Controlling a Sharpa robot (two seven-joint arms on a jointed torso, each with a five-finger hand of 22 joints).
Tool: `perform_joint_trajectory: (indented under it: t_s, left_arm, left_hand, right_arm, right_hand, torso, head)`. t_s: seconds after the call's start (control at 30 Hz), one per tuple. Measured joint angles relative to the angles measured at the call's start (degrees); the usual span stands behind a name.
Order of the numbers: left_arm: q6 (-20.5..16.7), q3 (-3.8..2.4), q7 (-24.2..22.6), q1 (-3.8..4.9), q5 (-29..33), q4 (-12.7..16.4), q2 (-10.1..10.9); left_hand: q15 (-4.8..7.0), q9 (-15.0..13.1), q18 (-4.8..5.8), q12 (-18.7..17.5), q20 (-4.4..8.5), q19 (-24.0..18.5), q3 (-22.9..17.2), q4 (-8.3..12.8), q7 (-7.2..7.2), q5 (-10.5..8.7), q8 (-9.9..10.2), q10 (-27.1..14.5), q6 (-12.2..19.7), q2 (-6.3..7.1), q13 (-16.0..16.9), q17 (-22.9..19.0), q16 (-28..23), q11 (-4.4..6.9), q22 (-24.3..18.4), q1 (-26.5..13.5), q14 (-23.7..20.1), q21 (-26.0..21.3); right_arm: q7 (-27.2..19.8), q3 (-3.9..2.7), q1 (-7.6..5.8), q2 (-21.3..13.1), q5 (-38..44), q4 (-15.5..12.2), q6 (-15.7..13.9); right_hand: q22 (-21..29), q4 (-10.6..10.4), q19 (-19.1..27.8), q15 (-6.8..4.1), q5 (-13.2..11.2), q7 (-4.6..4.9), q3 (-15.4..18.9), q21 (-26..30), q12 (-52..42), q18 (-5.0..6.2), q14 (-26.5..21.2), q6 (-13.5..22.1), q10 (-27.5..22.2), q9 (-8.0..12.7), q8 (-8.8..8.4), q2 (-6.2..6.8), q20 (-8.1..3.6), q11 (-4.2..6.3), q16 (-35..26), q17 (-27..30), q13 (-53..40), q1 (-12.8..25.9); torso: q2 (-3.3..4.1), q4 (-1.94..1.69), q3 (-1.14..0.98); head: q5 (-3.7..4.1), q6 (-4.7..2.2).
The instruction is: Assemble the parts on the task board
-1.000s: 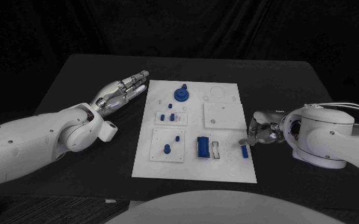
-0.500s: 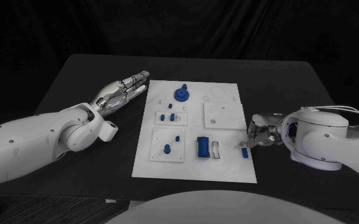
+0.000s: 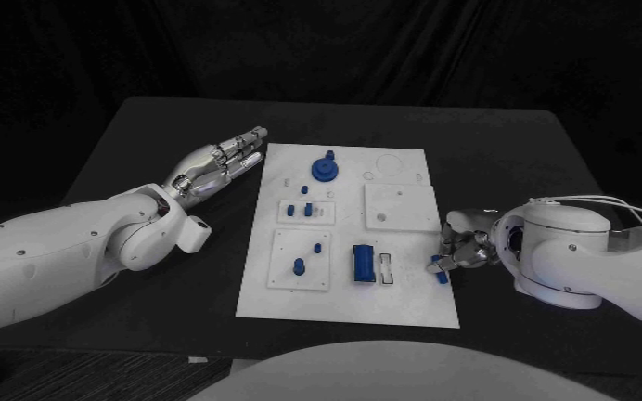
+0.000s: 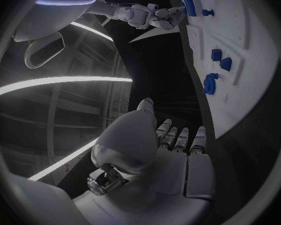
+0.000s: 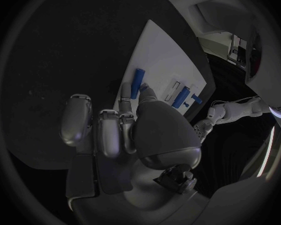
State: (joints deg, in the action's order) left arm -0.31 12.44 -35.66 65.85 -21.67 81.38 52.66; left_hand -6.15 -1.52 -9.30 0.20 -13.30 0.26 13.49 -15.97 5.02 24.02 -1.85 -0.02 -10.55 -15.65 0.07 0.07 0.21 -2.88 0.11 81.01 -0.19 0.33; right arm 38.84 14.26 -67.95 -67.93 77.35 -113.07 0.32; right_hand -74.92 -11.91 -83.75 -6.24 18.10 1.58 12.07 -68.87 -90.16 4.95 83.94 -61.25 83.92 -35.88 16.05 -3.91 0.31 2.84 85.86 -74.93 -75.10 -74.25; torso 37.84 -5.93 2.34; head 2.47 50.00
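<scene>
Nearby, right robot hand (image 3: pixel 462 247) touching blue peg (image 3: pixel 438 271) at task board (image 3: pixel 402 303) edge.

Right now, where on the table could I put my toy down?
The far strip of table behind the board is bare, and so is the near left corner. It is crowded beside the board: the left hand lies along one edge, the right hand touches a blue part at the other.

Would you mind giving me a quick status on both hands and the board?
Left hand open, idle beside task board. Right hand fingertips at small blue peg on board's edge; grip unclear. Nothing in the way.
</scene>
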Motion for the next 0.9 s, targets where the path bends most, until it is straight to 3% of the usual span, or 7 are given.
perform_joint_trajectory:
  t_s: [0.3, 0.43, 0.63, 0.7, 0.77, 0.8, 0.9]
  left_arm:
    - [0.2, 0.00, 0.0, -0.05, 0.0, -0.1, -0.1]
    - [0.3, 0.00, 0.1, -0.09, 0.0, -0.2, -0.2]
    - [0.4, 0.00, 0.2, -0.14, 0.0, -0.2, -0.2]
    - [0.4, 0.00, 0.2, -0.17, 0.0, -0.2, -0.2]
    - [0.5, 0.00, 0.2, -0.20, 0.0, -0.2, -0.1]
    - [0.5, 0.00, 0.2, -0.20, 0.0, -0.2, -0.1]
    - [0.5, 0.00, 0.2, -0.22, 0.0, -0.1, 0.0]
  left_hand:
    - [-0.21, 0.0, 0.00, 0.0, 0.00, 0.0, 0.0, 0.0, 0.00, 0.23, 0.0, 0.0, 0.0, 0.00, 0.0, 0.0, 0.0, 0.00, 0.0, 0.0, 0.2, 0.0]
    - [-0.21, -0.1, 0.00, 0.0, -0.20, -0.2, -0.3, 0.3, -0.04, 0.62, 0.0, 0.0, -0.2, 0.00, 0.0, 0.0, 0.0, 0.00, 0.0, 0.0, 0.2, 0.0]
    - [-0.21, -0.1, 0.00, 0.0, -0.20, -0.2, -0.4, 0.4, -0.01, 1.06, 0.0, 0.0, -0.4, -0.16, 0.0, 0.0, 0.0, 0.00, 0.0, 0.2, 0.2, 0.0]
    - [-0.21, -0.1, 0.00, 0.0, -0.20, -0.2, -0.8, 0.8, -0.01, 1.73, 0.0, 0.0, -0.4, -0.50, 0.0, 0.0, 0.0, 0.00, 0.0, 0.5, 0.2, 0.0]
    - [-0.21, -0.1, 0.00, 0.0, -0.20, -0.2, -0.9, 0.9, -0.01, 1.81, 0.0, 0.0, -0.4, -0.34, 0.0, 0.0, 0.0, 0.00, 0.0, 0.7, 0.2, 0.0]
    - [-0.21, -0.1, 0.00, 0.0, -0.20, -0.2, -0.9, 0.9, -0.01, 2.01, 0.0, 0.0, -0.4, -0.33, 0.0, 0.0, 0.0, 0.00, 0.0, 0.7, 0.2, 0.0]
    - [-0.21, -0.1, 0.00, 0.0, -0.20, -0.2, -1.0, 1.0, -0.01, 2.05, 0.0, 0.0, -0.4, -0.28, 0.0, 0.0, 0.0, 0.00, 0.0, 0.8, 0.2, 0.0]
  right_arm:
    - [0.0, -0.11, 0.32, 0.9, 0.2, 0.3, 0.0]
    - [0.0, -0.22, 0.33, 1.1, 0.2, 0.1, 0.0]
    - [-0.2, -0.28, 0.33, 1.2, 0.2, -0.1, -0.1]
    - [-0.3, -0.29, 0.33, 1.2, 0.2, -0.3, -0.4]
    - [-0.4, -0.29, 0.33, 1.2, 0.2, -0.4, -0.8]
    - [-0.4, -0.30, 0.33, 1.2, 0.2, -0.4, -0.9]
    - [-0.9, -0.28, 0.35, 1.0, -0.3, -0.7, -1.9]
  right_hand:
    - [0.0, 3.1, 0.0, 0.22, 1.6, 0.74, -2.3, -0.4, -0.2, 0.00, 0.0, 1.8, 0.0, 0.4, -1.50, 0.61, 0.00, -0.41, 0.0, 0.0, 0.0, -4.1]
    - [0.0, 4.4, -0.2, 0.57, 8.7, 1.08, -3.6, -1.4, -0.1, -0.01, 0.0, 2.1, 0.1, 0.3, -2.94, 2.66, 0.21, -0.71, 0.0, 0.0, 0.3, -6.3]
    - [0.0, 3.4, -0.3, 1.57, 15.0, 2.16, -4.6, -2.1, -0.1, 0.00, 0.1, 2.5, 0.2, 0.3, -3.86, 4.06, 0.94, -2.03, 0.2, 0.0, 0.2, -8.3]
    - [0.0, 2.0, -0.2, 2.06, 13.1, 2.84, -6.1, -2.6, -0.1, -0.59, 0.0, 2.2, 0.1, 0.3, -4.86, 4.32, 1.47, -2.57, 0.2, 0.0, 0.2, -8.8]
    - [0.0, -1.2, -0.4, 2.21, 10.8, 3.33, -9.3, -3.2, -0.1, -0.58, 0.1, 1.2, 0.0, 0.3, -6.93, 4.82, 1.66, -3.07, 0.5, 0.0, 0.2, -8.5]
    - [0.0, -1.3, -0.4, 2.37, 10.6, 3.32, -11.1, -3.2, -0.1, -0.58, -0.1, 0.8, 0.0, 0.3, -7.47, 5.43, 1.66, -3.07, 0.5, 0.0, 0.2, -7.7]
    - [0.0, 2.4, -0.2, 2.40, 10.2, 3.35, -19.6, -3.9, -0.1, -0.58, -0.1, 0.3, 0.0, 0.4, -8.55, 7.39, 1.86, -3.09, 0.5, 0.0, 0.2, -3.8]
  torso:
    - [0.03, -0.02, -0.01]
    - [0.03, -0.01, -0.01]
    - [0.04, -0.02, -0.03]
    - [0.05, -0.01, -0.03]
    - [0.05, 0.01, -0.03]
    - [0.05, 0.01, -0.04]
    - [0.05, 0.01, -0.04]
  head:
    - [-0.01, 0.00]
    - [-0.07, 0.00]
    - [-0.22, 0.00]
    - [-0.30, 0.00]
    - [-0.37, 0.00]
    - [-0.40, 0.00]
    - [-0.52, 0.00]
